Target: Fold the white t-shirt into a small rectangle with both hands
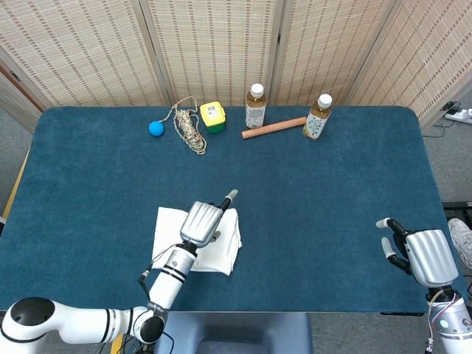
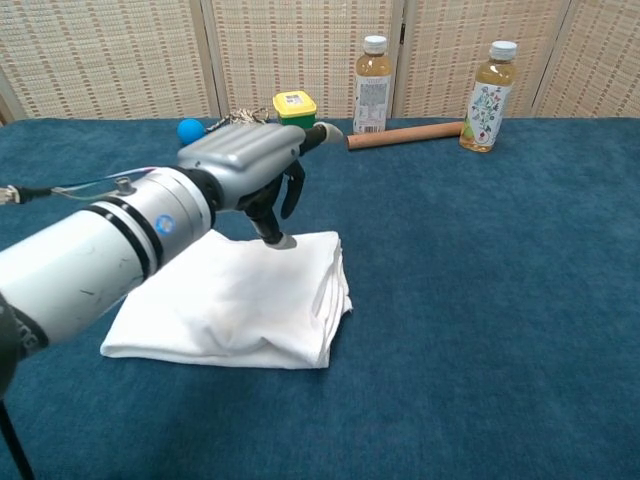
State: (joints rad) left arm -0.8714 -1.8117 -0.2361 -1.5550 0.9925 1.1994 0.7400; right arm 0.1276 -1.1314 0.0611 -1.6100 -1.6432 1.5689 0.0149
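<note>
While left robot hand [image 2: 262, 172] hovers spread over folded t-shirt [image 2: 235, 300], right robot hand [image 1: 420, 254] seemingly loose, empty

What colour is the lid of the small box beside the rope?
Yellow; the box body is green. Chest view shows it best.

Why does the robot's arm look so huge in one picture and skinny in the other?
Chest view: the left arm sits right by the camera, so it looks big and a little soft; the bottles far back stay sharp. Head view: the camera looks down from higher up, so the arm looks slim. Light is even in both, no glare.
</note>
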